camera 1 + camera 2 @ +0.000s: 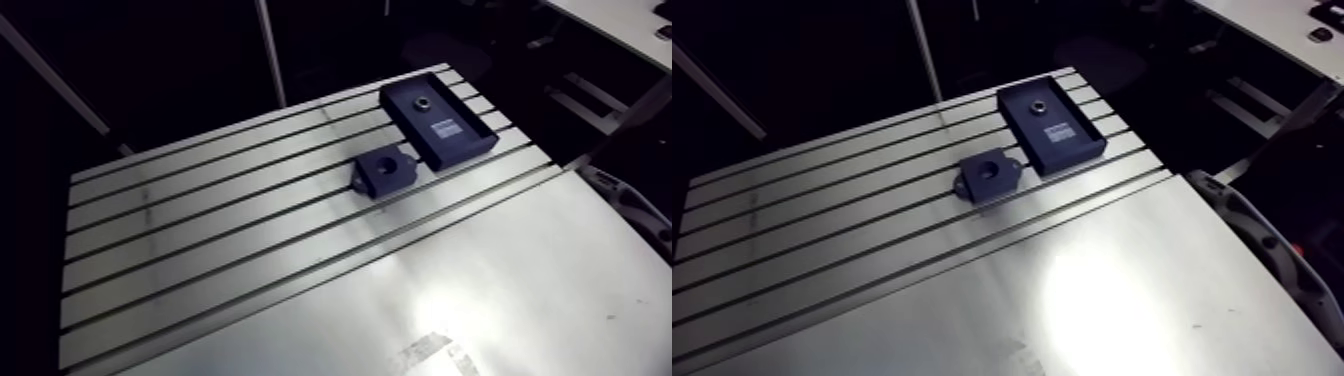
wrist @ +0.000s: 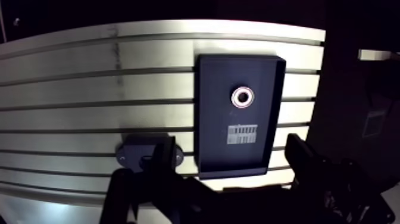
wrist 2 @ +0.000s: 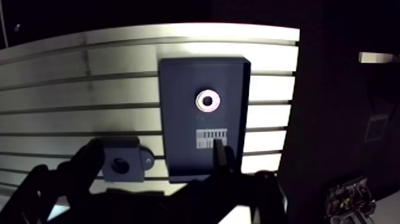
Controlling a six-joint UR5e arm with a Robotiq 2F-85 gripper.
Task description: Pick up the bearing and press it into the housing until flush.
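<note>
Hovered with the gripper [image 2: 229, 143] spread wide and empty, found the bearing [image 2: 242, 97] in the tray [image 2: 238, 58] at 12 o'clock from it, and risked tipping it against the tray wall by descending off-centre.

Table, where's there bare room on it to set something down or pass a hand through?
Bare: the long slotted stretch of table from the housing out to the edge opposite the tray, and the smooth plate nearer the arm. Crowded: the corner where the tray, holding the bearing, sits close beside the housing.
</note>
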